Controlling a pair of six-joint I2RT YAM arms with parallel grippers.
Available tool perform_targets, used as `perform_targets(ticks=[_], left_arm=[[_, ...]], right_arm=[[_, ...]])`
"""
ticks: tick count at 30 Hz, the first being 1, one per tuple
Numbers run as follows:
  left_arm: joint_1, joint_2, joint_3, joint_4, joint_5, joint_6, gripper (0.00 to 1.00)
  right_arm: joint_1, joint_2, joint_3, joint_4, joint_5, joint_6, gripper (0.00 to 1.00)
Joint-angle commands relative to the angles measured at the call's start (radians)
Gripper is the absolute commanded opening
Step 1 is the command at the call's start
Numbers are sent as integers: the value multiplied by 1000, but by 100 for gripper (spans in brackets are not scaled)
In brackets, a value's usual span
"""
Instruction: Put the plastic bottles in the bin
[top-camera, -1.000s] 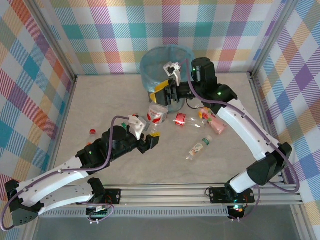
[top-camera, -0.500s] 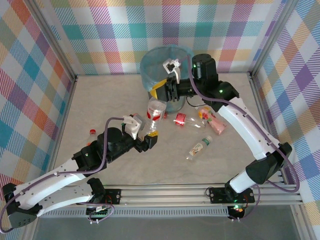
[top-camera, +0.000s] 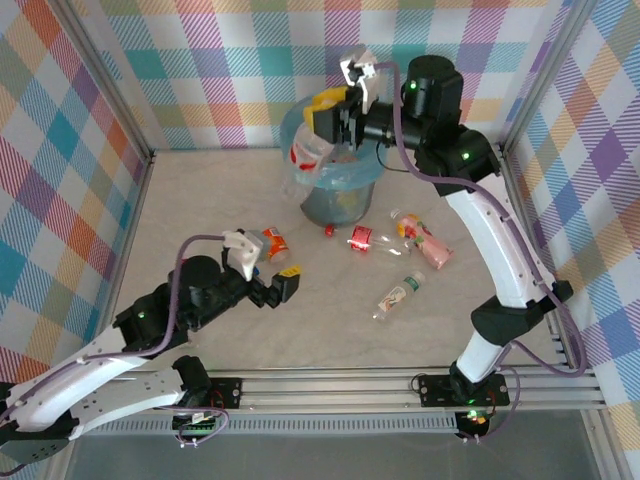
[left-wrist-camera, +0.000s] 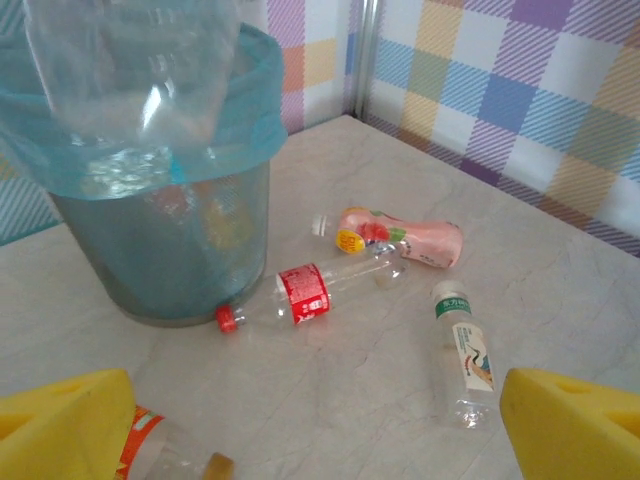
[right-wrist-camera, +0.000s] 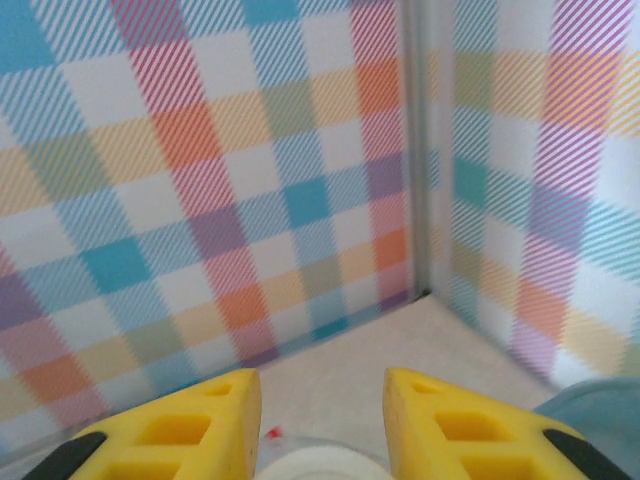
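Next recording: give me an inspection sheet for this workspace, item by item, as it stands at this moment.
Surface: pale marble-look table, with loose bottles lying on it.
Job's things: bin with blue liner, upright at the back. Clear bottle held above its rim. Lying on the table: red-label bottle, pink bottle, green-label bottle, orange-label bottle.
Clutter: nothing seen.
Grippers: right gripper raised, shut on the clear bottle. Left gripper open and empty, raised near the orange-label bottle.
Cables: a purplish cable loops along each arm.
Surroundings: plaid walls, metal rail at the near edge.
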Motion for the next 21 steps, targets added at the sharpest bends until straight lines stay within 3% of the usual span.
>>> perform_targets(ticks=[1,7,11,21], left_arm=[[-12,-71,10,-80,-65,-30,94],[-11,-182,-53,-132,-202,-107,93],[-13,-197,-71,-199,-247,-133,93],[-12,-182,-77,-266,-285,-206,93]], right_arm=[[-11,62,89,23,182,-94,24],[-56,226,216,47,275,-148,22],[-77,330,299,-18,235,-138,25],[-104,467,245,-59,92,-95,25]])
